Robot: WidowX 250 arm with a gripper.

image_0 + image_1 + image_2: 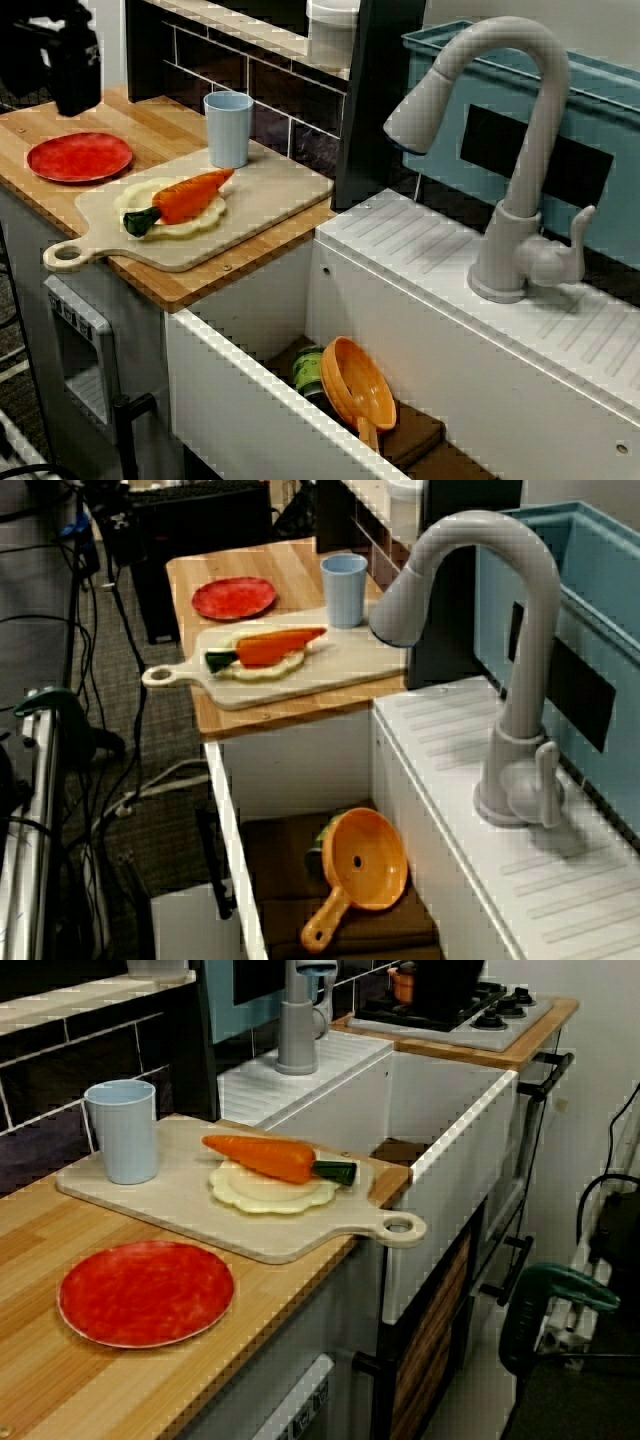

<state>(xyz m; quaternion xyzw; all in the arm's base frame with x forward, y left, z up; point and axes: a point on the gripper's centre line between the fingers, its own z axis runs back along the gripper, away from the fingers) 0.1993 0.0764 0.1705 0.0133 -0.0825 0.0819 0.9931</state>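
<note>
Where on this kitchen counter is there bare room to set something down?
Bare wood shows on the counter around the red plate, and the cutting board has a free strip between that plate and the blue cup. The ridged drainboard beside the faucet is open too. Crowded: the carrot on its pale disc mid-board, and the sink floor under the orange strainer.

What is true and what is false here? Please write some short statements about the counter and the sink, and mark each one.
1. The carrot rests on a pale round piece on the cutting board. True.
2. The blue cup stands on the red plate. False: it stands on the cutting board, apart from the plate.
3. The orange strainer lies in the sink. True.
4. The carrot's green end points toward the cup. False: its orange tip does.
</note>
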